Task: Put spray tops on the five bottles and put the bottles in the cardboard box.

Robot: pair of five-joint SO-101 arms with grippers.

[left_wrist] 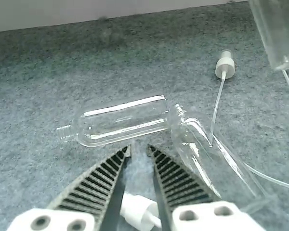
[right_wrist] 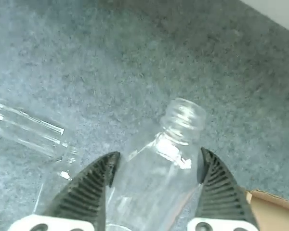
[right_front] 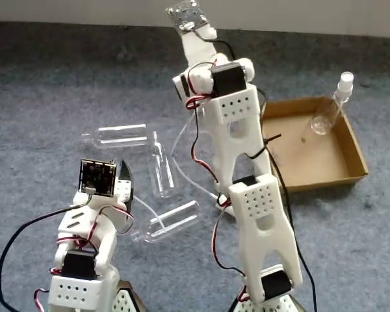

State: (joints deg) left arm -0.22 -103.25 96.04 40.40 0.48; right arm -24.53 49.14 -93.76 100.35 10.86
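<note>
On the grey carpet the brown cardboard box lies open at the right side. Inside it one clear plastic bottle with a white spray top leans against the far right wall. The right gripper is at the far side of the scene, in the middle. Its black ribbed fingers are clenched on both sides of a clear open-necked bottle, and the neck of this bottle points away from the gripper over the carpet. A corner of the box is near this gripper. The left gripper is at the near left. Its fingers are almost together, with only a narrow slit between the tips, and they hold nothing; the white spray top seen between them lies on the carpet below. Just beyond its tips lies a clear uncapped bottle on its side, with the neck to the left. A second clear uncapped bottle lies just right of it, and its neck is close to the base of the first one. Another white spray top with a thin tube lies farther away, and the tube runs over this second bottle. A third clear bottle lies slanted on the carpet between the two arms, nearer than the other two.
</note>
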